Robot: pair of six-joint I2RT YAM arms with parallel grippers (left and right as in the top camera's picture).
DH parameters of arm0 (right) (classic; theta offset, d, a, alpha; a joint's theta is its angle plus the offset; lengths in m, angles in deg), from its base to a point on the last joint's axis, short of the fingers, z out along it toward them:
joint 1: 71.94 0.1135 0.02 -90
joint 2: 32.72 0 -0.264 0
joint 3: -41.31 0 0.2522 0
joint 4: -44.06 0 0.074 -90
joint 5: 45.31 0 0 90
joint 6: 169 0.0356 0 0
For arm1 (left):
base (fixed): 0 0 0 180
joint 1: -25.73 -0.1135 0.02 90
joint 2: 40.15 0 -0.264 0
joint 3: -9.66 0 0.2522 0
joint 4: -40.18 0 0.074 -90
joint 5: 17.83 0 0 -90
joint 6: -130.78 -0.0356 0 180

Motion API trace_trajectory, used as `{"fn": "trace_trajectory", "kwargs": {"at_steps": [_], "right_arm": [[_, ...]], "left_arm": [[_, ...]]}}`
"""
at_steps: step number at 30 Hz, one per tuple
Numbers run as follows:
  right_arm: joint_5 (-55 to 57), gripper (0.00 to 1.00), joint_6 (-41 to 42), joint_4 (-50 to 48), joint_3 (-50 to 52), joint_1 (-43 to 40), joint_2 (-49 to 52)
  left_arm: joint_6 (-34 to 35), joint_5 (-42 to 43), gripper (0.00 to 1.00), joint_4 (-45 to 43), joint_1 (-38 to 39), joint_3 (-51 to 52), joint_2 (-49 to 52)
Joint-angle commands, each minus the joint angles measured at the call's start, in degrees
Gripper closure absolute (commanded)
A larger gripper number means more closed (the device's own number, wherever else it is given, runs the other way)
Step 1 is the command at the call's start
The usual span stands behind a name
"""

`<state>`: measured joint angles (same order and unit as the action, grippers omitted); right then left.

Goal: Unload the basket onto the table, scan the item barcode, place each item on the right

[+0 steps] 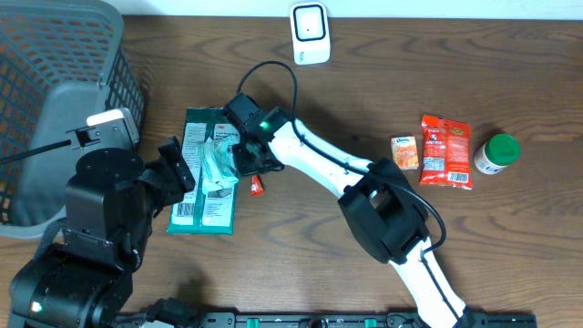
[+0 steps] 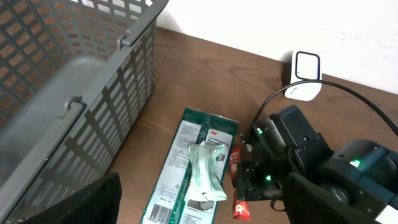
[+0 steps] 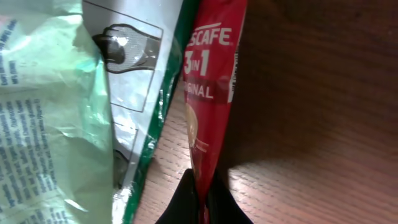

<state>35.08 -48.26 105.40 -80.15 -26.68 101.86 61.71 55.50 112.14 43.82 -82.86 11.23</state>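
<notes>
Overhead surface: we see a brown wood table (image 1: 510, 246).
Around: basket (image 1: 55, 36), scanner (image 1: 310, 33), green packs (image 1: 196, 214).
Right gripper (image 3: 202, 199): pinching red sachet (image 3: 208, 93).
Left gripper (image 1: 180, 164): spread.

A red coffee sachet (image 1: 257, 185) is lying just right of a flat green packet (image 1: 196, 205) on the brown wooden worktop (image 1: 364, 100); a grey plastic basket (image 1: 46, 55) is sitting left.

Right end effector (image 2: 247, 186) at red sachet (image 2: 241, 210), beside green packet (image 2: 186, 155).
</notes>
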Motion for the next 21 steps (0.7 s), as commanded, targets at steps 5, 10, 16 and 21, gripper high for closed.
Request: {"fn": "trace_trajectory", "kwargs": {"at_steps": [5,10,16,21], "right_arm": [[-14.0,0.99,-18.9,4.7,-0.1,-7.2,-5.7],[-34.5,0.99,-35.7,12.1,-0.1,-15.6,-7.3],[-14.3,0.99,-32.8,17.4,0.4,-18.9,-7.2],[21.9,0.99,-16.2,19.4,0.7,-15.0,-7.2]], "left_arm": [[-0.5,-0.6,0.18,0.1,-0.2,-0.2,-0.1],[-0.5,-0.6,0.18,0.1,-0.2,-0.2,-0.1],[-0.5,-0.6,0.18,0.1,-0.2,-0.2,-0.1],[-0.5,-0.6,0.18,0.1,-0.2,-0.2,-0.1]]}}
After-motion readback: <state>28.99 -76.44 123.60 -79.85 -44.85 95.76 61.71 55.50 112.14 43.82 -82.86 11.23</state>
